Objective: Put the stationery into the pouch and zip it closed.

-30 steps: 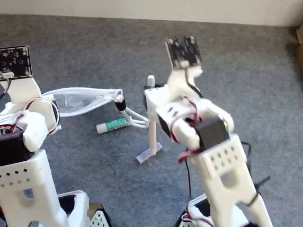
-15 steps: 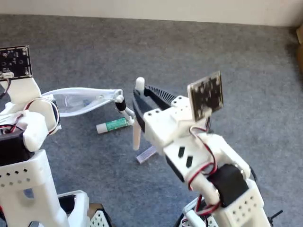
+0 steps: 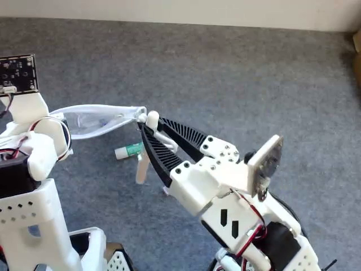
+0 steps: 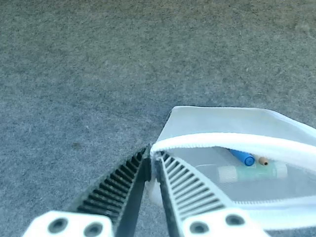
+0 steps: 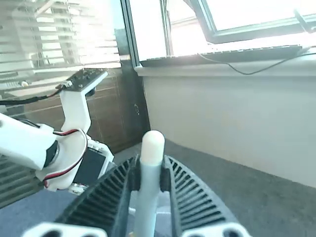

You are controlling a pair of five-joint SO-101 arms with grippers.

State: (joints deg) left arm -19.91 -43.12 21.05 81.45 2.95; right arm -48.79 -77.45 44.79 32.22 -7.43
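Out over the grey counter point(image 3: 265, 73) the clear pouch point(image 3: 101, 121) lies with its long axis running from the left arm toward the middle. Its white zip rim is bowed open, and the left pincer point(image 4: 152, 159) is clenched on one end of that rim. A blue pen point(image 4: 243, 158) shows through the see-through wall. At the pouch's free end the right pincer point(image 3: 148, 125) grasps a white pen point(image 3: 142, 166), steeply tilted, rounded top just beside the rim and lower end pointing at the counter. A green-labelled glue stick point(image 3: 128, 150) lies there, roughly parallel to the pouch. Behind the pouch the counter spreads wide, back to a pale strip point(image 3: 225, 11) along its far edge.
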